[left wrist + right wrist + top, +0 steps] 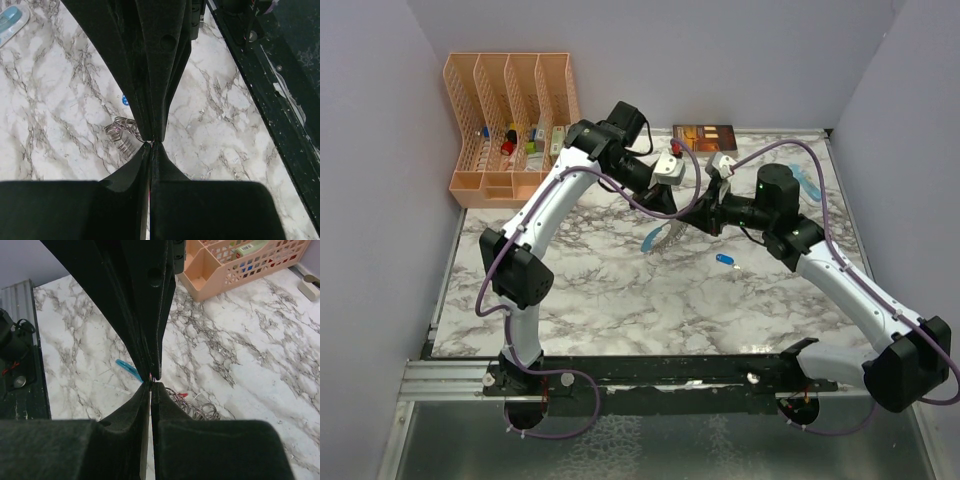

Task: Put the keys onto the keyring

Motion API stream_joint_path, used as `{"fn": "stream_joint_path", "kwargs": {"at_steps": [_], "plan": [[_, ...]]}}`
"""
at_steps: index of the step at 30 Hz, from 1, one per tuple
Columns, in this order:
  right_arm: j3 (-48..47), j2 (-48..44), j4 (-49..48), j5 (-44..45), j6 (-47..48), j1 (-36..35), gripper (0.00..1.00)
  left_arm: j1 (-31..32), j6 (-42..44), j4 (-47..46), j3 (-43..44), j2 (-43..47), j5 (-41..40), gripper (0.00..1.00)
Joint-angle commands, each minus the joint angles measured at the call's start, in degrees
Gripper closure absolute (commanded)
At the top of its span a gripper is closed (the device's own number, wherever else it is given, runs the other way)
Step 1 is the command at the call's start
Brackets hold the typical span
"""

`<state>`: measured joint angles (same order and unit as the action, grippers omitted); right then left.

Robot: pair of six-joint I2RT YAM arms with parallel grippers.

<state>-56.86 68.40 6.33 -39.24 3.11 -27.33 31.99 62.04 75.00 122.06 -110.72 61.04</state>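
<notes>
- From above: the keyring (657,238) up in the air at the claws, with the dark blue key (724,259) on the tabletop near it.
- Left wrist: left claw (152,144) pressed closed, contents unclear; keyring beside its tips.
- Right wrist: right claw (151,380) likewise closed; keyring beside it.

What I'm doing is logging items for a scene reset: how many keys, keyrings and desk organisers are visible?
Keys: 2 (red key, dark blue key)
Keyring: 1
Desk organiser: 1
Total: 4

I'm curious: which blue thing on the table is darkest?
The little key lying alone on the marble mid-table; the curved strap and the see-through piece are pale blue.
</notes>
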Motion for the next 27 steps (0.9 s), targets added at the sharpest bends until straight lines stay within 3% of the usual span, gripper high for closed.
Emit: {"fn": "stream_joint_path", "kwargs": {"at_steps": [1, 5, 9, 14, 18, 21, 27], "plan": [[-1.2, 0.2, -1.6, -0.9, 0.0, -0.2, 0.96, 1.6, -2.2, -1.3, 2.7, 2.3, 4.7, 1.0], [-0.7, 0.2, -2.8, -1.9, -0.6, -0.2, 0.99, 1.6, -3.4, -1.5, 4.2, 2.0, 5.8, 1.0], [2.2, -3.0, -7.7, -0.1, -2.7, -0.3, 0.99, 1.6, -5.8, -3.1, 4.3, 2.0, 4.2, 0.77], [6.6, -8.2, -13.6, 3.1, -4.2, -0.2, 0.99, 0.7, -7.0, -4.8, 2.8, 2.4, 3.4, 0.69], [8.5, -11.2, -15.5, 6.0, -4.7, -0.3, 0.99, -2.2, -11.5, -8.9, 3.9, 2.1, 6.5, 0.55], [9.9, -13.4, -17.1, 7.8, -5.4, -0.2, 0.99, -5.6, -18.3, -14.0, 3.3, 2.1, 8.5, 0.52], [9.9, -14.9, -18.3, 9.4, -5.8, -0.2, 0.99, -6.3, -21.1, -18.0, -1.5, 3.1, 11.4, 0.51]]}}
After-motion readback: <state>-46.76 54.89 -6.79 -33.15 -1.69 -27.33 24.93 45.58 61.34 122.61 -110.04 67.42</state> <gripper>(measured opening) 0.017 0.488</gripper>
